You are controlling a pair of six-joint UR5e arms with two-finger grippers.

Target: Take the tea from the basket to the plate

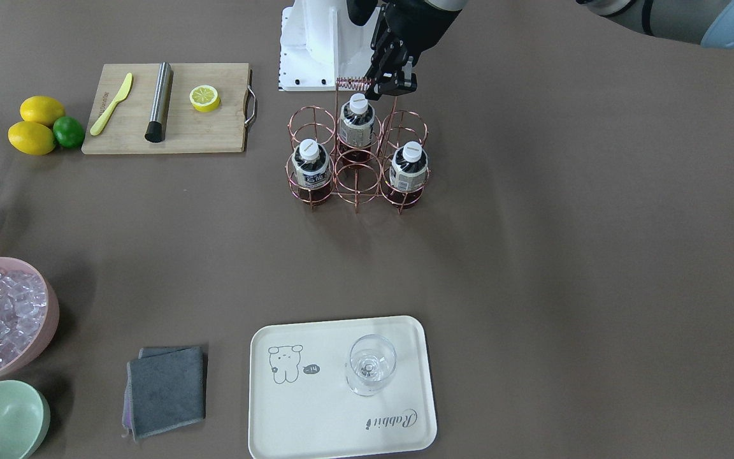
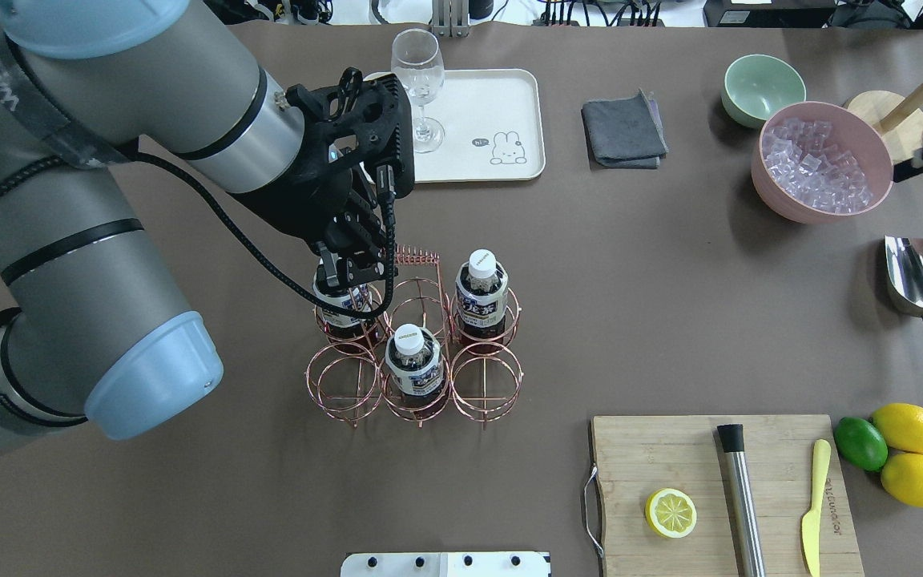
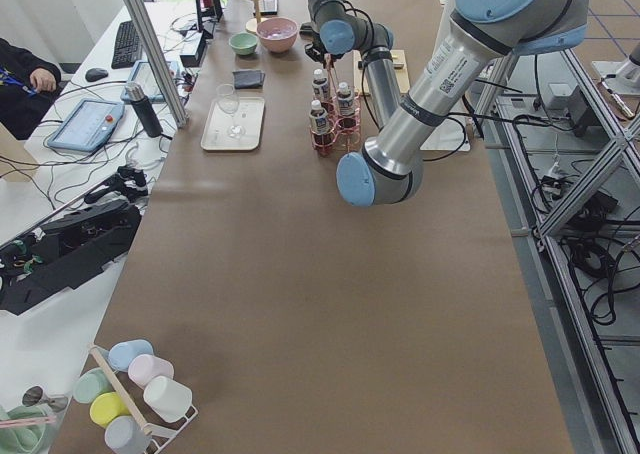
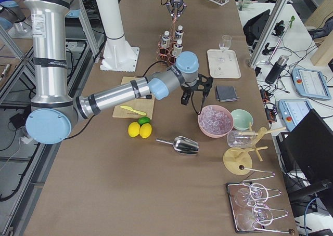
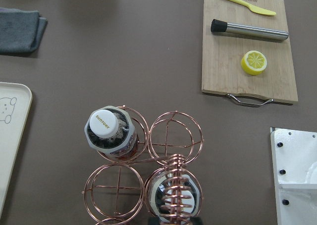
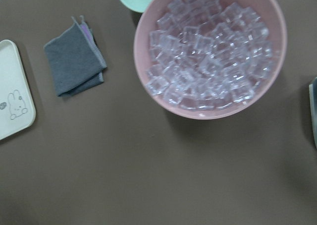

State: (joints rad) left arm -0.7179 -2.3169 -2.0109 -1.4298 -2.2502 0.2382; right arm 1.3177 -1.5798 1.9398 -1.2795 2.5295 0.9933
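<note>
Copper wire basket [image 2: 420,256] stands mid-worktop [image 2: 670,320] with three tea bottles in its ring cells. The tea [image 2: 340,311] in the far left cell sits beneath the left claw [image 2: 348,274], whose fingers are closed on the basket's handle. Farther off, the cream plate [image 2: 501,104] carries a stemmed glass [image 2: 417,80]. Right claw [image 4: 191,90] hangs over a pink bowl of ice [image 2: 822,160]; it is open.

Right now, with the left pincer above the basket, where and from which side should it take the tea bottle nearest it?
Take the bottle by its white cap and neck, straight from above. It stands upright, and the basket cages its body in wire rings, leaving only the top clear. The left pincer looks closed on the basket's handle above it.
</note>
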